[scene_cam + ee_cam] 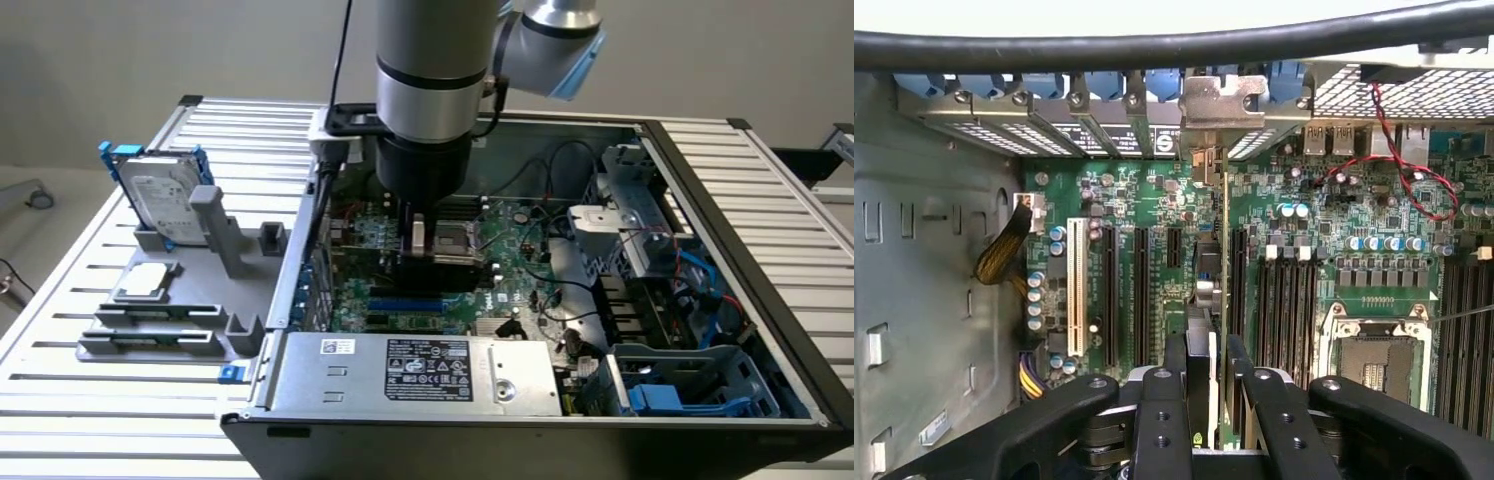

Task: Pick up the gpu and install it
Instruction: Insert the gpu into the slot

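Standing edge-on between the fingers, the gpu is clamped by the pincer, which grasps it from above inside the open computer case. Its metal bracket reaches ahead of the pincer to the rear slot covers. Directly beneath the pincer lies the motherboard with its long black expansion slots. Pick-up looks done; whether the card's edge has entered a slot I cannot tell, so seating and release seem left. Well aside from the pincer, outside the case, stands the hard drive.
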`<state>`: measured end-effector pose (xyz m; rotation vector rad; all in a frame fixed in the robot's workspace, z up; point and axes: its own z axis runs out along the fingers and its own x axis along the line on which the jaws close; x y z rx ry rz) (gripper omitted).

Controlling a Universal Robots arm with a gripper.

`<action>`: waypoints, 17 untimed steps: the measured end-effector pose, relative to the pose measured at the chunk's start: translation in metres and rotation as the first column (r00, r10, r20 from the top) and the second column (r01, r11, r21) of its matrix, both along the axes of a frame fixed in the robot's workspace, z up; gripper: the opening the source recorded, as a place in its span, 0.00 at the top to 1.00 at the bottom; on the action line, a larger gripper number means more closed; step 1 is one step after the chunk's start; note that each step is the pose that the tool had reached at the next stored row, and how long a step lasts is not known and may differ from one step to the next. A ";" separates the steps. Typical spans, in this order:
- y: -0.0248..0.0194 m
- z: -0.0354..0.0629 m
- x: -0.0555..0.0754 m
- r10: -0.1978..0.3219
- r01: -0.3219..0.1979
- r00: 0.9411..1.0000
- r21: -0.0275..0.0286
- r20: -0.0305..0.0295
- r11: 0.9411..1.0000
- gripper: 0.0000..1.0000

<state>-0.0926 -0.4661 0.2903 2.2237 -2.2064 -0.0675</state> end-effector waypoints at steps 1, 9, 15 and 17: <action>0.0000 -0.0003 0.000 -0.002 0.002 1.000 0.001 0.000 1.000 0.74; 0.0000 -0.0038 -0.001 -0.006 0.006 1.000 0.003 0.000 1.000 0.74; 0.0000 -0.0079 -0.002 -0.006 0.006 1.000 0.004 0.000 1.000 0.74; 0.0000 -0.0096 -0.002 -0.006 0.006 1.000 0.004 0.000 1.000 0.74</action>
